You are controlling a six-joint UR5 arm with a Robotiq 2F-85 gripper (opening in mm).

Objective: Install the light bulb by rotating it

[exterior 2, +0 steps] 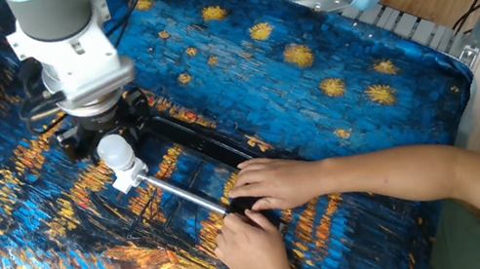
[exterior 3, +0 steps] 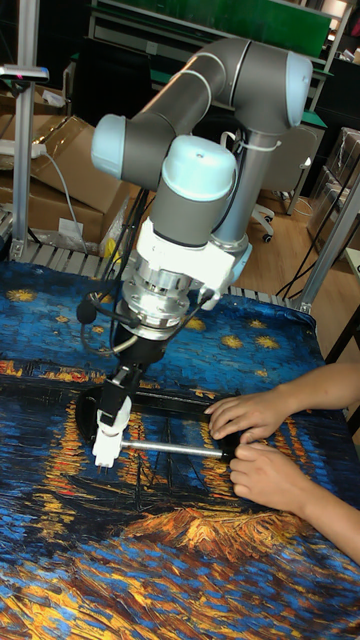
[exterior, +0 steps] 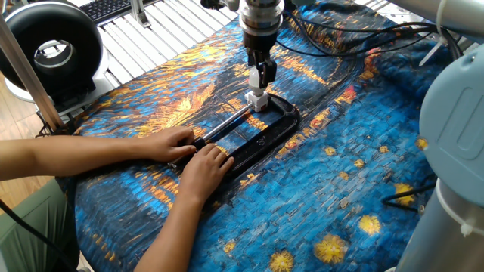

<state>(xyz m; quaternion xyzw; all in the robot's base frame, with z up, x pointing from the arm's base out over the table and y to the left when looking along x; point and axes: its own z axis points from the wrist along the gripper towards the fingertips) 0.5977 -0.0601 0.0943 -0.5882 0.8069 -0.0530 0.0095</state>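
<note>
The light bulb (exterior: 255, 78) is a small white globe standing upright on the white socket block (exterior: 259, 101) at the far end of a black C-clamp (exterior: 266, 130). My gripper (exterior: 261, 74) comes down from above, its dark fingers closed around the globe. In the other fixed view the light bulb (exterior 2: 114, 151) shows in front of the gripper (exterior 2: 107, 130), with the socket block (exterior 2: 129, 180) just below. In the tall fixed view the gripper (exterior 3: 122, 392) leans over the light bulb (exterior 3: 113, 415) and the socket block (exterior 3: 102, 448).
A person's two hands (exterior: 190, 153) press on the clamp's near end beside its metal rod (exterior: 228, 119). A patterned blue and orange cloth (exterior: 340, 174) covers the table. A black round fan (exterior: 51, 49) stands at the far left. Cables (exterior: 340, 38) lie behind the arm.
</note>
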